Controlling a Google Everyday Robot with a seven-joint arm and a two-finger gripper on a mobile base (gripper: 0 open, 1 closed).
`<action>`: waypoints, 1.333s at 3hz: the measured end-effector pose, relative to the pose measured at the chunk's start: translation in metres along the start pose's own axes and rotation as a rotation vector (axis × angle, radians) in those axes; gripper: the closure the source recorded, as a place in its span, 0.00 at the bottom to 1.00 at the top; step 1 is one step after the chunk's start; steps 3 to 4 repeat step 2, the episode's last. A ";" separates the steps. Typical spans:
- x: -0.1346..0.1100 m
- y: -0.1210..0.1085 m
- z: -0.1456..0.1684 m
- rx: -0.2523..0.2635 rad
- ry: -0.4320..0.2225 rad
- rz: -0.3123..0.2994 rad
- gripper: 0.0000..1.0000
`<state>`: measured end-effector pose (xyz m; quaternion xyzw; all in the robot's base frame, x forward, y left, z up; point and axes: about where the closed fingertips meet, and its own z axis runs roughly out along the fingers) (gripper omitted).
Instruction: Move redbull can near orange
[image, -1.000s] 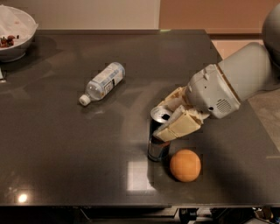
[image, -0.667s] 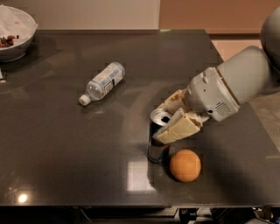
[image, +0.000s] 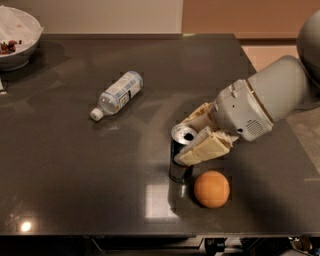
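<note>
The redbull can (image: 180, 165) stands upright on the dark table (image: 75, 165), its silver top with tab facing up. The orange (image: 212, 189) lies just to its right and slightly nearer the front edge, a small gap from the can. My gripper (image: 183, 141) reaches in from the right, with its cream fingers (image: 204, 149) on either side of the can's upper part, open. The near finger hides part of the can's right side.
A clear plastic bottle with a white cap (image: 117, 94) lies on its side at the table's middle left. A white bowl (image: 15, 37) with some food sits at the far left corner. The table's front edge runs just below the orange.
</note>
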<state>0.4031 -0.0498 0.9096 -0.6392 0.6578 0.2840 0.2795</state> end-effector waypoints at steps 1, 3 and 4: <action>-0.001 0.001 0.001 -0.001 0.001 -0.003 0.00; -0.001 0.001 0.001 -0.001 0.001 -0.003 0.00; -0.001 0.001 0.001 -0.001 0.001 -0.003 0.00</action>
